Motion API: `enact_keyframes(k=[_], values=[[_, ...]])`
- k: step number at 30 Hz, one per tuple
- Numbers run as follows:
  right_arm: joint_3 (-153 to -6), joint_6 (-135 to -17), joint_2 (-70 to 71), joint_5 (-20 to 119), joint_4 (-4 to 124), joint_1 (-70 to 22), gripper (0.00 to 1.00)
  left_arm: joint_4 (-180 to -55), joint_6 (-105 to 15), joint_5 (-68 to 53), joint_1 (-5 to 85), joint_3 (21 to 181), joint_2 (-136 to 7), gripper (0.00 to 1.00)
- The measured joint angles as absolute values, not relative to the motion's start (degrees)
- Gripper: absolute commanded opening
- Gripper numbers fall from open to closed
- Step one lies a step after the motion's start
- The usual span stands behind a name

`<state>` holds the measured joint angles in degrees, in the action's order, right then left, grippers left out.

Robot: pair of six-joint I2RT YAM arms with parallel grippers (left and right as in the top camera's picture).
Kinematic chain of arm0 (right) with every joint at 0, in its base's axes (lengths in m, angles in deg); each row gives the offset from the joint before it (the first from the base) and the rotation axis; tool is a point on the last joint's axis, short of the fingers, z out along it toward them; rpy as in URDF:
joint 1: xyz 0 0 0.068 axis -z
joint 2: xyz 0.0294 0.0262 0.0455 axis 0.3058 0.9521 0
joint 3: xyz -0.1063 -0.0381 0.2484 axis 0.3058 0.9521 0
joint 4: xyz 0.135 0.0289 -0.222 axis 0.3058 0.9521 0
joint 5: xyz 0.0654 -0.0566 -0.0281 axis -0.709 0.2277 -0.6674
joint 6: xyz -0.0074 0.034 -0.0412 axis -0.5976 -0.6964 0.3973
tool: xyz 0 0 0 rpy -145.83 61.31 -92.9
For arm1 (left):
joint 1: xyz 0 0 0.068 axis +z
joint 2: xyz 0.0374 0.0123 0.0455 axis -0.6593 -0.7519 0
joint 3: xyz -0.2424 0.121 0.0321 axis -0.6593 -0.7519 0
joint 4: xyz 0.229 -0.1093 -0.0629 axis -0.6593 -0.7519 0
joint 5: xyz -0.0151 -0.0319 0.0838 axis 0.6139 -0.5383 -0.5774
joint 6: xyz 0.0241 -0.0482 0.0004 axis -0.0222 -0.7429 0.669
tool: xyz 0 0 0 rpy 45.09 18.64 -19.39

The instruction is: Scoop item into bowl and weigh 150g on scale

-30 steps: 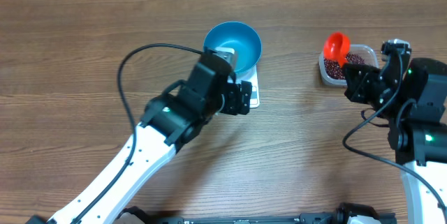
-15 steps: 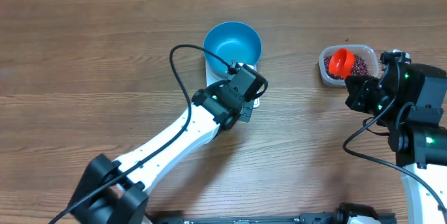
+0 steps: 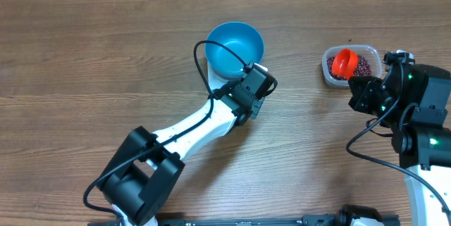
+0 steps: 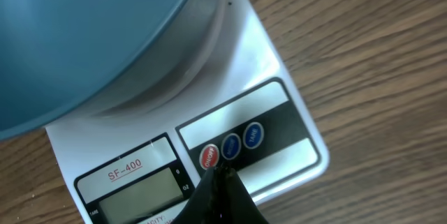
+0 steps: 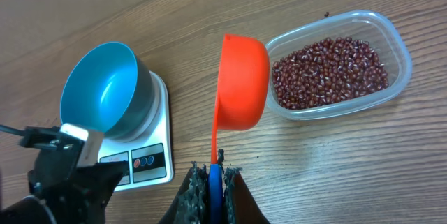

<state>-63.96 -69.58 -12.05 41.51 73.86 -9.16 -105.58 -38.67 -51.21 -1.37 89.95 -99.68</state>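
Observation:
The empty teal-blue bowl (image 3: 235,48) (image 5: 101,88) stands on the white scale (image 4: 265,63) (image 5: 159,112). My left gripper (image 4: 222,172) (image 3: 259,79) is shut. Its tip rests at the red button (image 4: 209,157) on the scale's panel, and the display (image 4: 136,195) is blank. My right gripper (image 5: 215,172) (image 3: 361,85) is shut on the blue handle of the orange-red scoop (image 5: 243,81) (image 3: 344,62). The scoop hangs over the left end of the clear tub (image 5: 394,39) (image 3: 377,60), which holds the item, small red-brown beans (image 5: 328,70).
The left arm (image 3: 190,127) stretches diagonally from the front left up to the scale. The right arm's body (image 3: 423,120) fills the right edge. Bare wooden table (image 3: 84,57) lies to the left, and more between the scale and the tub.
My left gripper has shut and moved from beside the bowl to the scale's button panel. The right gripper moved the scoop only a little over the tub, then held still.

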Motion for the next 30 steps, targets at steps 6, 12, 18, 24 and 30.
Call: enact_keyframes(k=[6,12,18,24,30], values=[[-63.99,-69.58,-12.05,41.53,73.86,-9.16,0.04,-105.12,-38.56,-51.99,-0.65,89.95,-101.47,0.04],[-63.96,-69.58,-12.05,41.51,73.86,-9.16,0.04,-104.11,-38.54,-52.23,-0.34,89.95,-101.89,0.04],[-63.96,-69.55,-12.05,41.51,73.88,-9.16,0.04,-104.07,-38.56,-52.37,-0.34,89.95,-101.89,0.04],[-63.96,-69.55,-12.05,41.53,73.88,-9.16,0.04,-104.0,-38.56,-52.37,-0.27,89.95,-101.89,0.04],[-63.96,-69.58,-12.05,41.51,73.88,-9.16,0.04,-103.85,-38.56,-52.37,-0.23,89.95,-102.48,0.04]])
